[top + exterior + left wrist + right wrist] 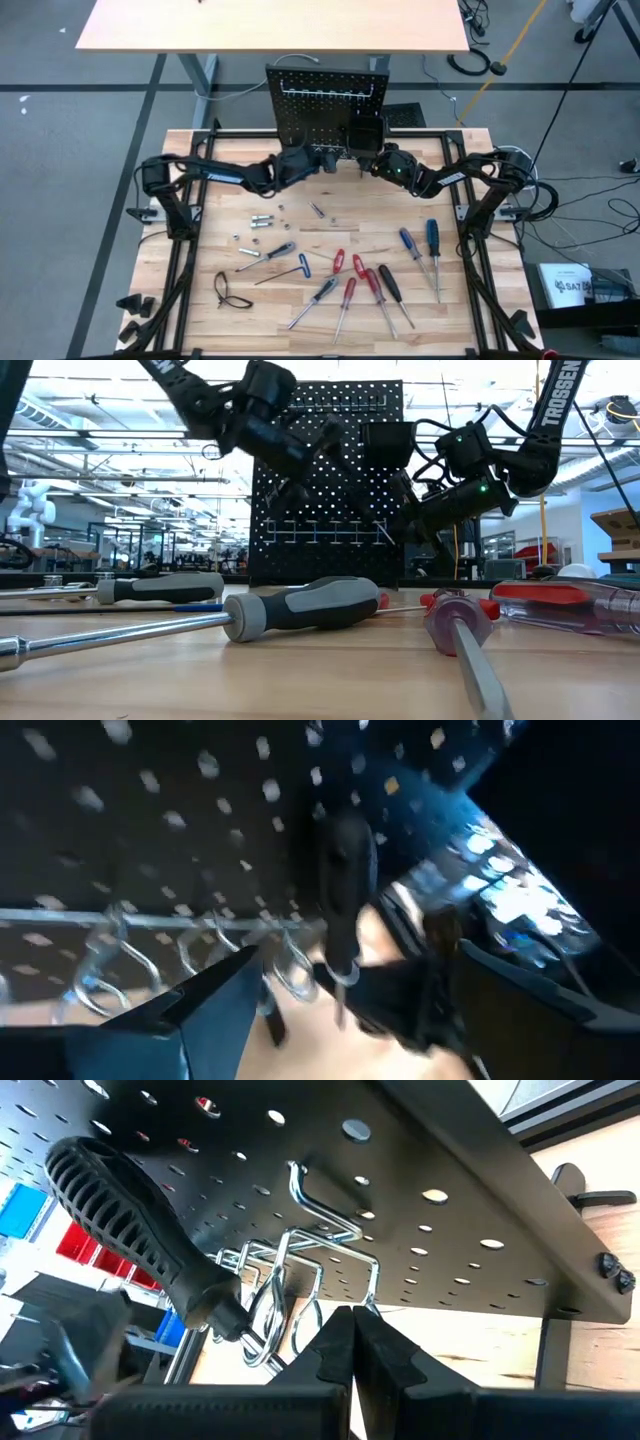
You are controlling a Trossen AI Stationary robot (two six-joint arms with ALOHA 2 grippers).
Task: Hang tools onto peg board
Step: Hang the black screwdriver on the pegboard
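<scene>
The black peg board (325, 100) stands upright at the table's far edge. A black-handled screwdriver (140, 1230) stands handle up in a wire ring of the silver hook rail (150, 920), its neck (228, 1323) sitting in the ring. My left gripper (365, 1020) is open in front of the board, a finger on either side of the handle (345, 885) and short of it. My right gripper (353, 1325) is shut, close beside the screwdriver just under the rail. In the high view the left gripper (322, 160) and right gripper (372, 165) meet before the board. My right gripper is shut right beside the screwdriver's shaft below the rail. Its own fingers (320, 1360) hide the shaft there, so I cannot tell whether it touches the shaft.
Loose tools lie on the near half of the table: red-handled screwdrivers (365, 280), blue-handled ones (432, 240), a blue T-handle key (300, 265), silver bits (262, 222) and a grey-and-black screwdriver (300, 605). A small black bin (362, 130) hangs on the board's right side.
</scene>
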